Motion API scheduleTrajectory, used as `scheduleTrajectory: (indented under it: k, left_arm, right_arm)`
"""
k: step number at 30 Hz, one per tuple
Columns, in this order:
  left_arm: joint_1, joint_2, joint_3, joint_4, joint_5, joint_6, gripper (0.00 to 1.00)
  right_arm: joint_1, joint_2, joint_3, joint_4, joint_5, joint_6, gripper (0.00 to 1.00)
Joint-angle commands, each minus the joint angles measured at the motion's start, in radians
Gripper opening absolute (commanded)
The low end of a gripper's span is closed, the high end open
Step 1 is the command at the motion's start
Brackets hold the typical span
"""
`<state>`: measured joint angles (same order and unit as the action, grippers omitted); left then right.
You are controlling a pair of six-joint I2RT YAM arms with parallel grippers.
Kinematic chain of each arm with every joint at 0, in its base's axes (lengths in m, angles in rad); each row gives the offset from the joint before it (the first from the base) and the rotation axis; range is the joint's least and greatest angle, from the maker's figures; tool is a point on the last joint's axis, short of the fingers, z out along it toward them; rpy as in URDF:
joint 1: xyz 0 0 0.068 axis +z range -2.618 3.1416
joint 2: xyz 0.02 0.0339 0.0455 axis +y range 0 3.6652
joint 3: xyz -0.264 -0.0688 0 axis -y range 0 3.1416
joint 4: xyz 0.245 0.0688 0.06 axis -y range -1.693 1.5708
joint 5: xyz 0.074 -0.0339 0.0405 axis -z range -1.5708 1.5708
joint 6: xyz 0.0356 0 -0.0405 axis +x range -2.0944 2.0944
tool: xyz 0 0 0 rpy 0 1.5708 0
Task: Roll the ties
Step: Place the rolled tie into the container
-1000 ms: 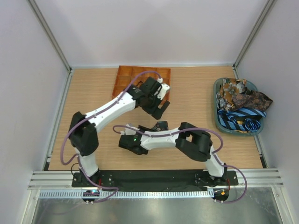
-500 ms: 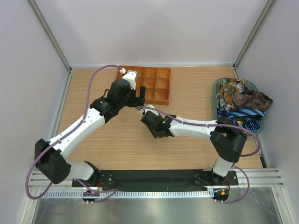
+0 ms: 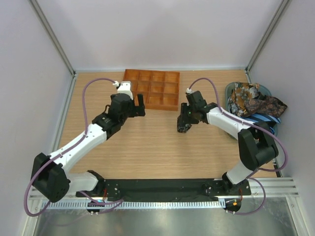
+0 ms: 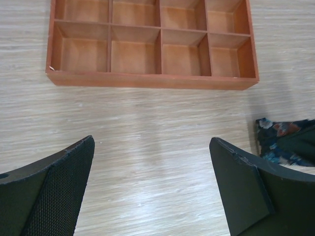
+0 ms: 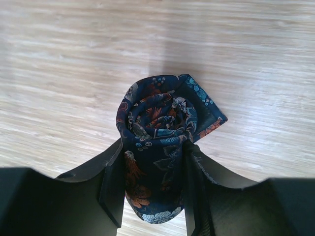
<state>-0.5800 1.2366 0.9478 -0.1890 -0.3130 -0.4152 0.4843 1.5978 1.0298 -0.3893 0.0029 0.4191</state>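
Observation:
My right gripper (image 5: 152, 147) is shut on a rolled tie (image 5: 158, 115), dark blue with orange and teal flowers, its coil facing the camera and a loose pointed end sticking out to the right. From above, that gripper (image 3: 183, 126) hangs over the wood table just right of centre. The same roll shows at the right edge of the left wrist view as a dark floral bundle (image 4: 279, 141). My left gripper (image 3: 139, 104) stands open and empty in front of the orange tray (image 3: 170, 102). More ties (image 3: 253, 101) lie heaped in a bin at the right.
The orange gridded tray (image 4: 152, 81) sits at the back centre, every compartment bare. A teal bin (image 3: 228, 110) stands against the right wall, with floral ties on top and blue striped ones (image 3: 256, 127) below. Grey walls close in the table on three sides.
The left arm rose and swung left, its jaws opening fully. The right arm carried the rolled tie from the near middle to the right of centre.

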Motion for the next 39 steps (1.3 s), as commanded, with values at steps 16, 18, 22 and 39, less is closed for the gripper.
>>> scheduleTrajectory:
  k: [16, 18, 22, 39]
  left_arm:
    - [0.006, 0.133, 0.066, 0.057, -0.087, -0.017, 1.0]
    - [0.006, 0.142, 0.069, 0.057, -0.084, -0.017, 1.0]
    - [0.005, 0.146, 0.057, 0.066, -0.078, -0.022, 1.0]
    - [0.005, 0.155, -0.003, 0.123, -0.074, -0.024, 1.0]
  right_arm:
    - [-0.199, 0.22, 0.47, -0.137, -0.121, 0.024, 0.18]
    - [-0.197, 0.25, 0.521, -0.141, -0.129, 0.026, 0.18]
    - [-0.196, 0.321, 0.587, -0.143, -0.138, 0.035, 0.18]
    - [-0.101, 0.484, 0.803, -0.204, -0.064, 0.052, 0.18]
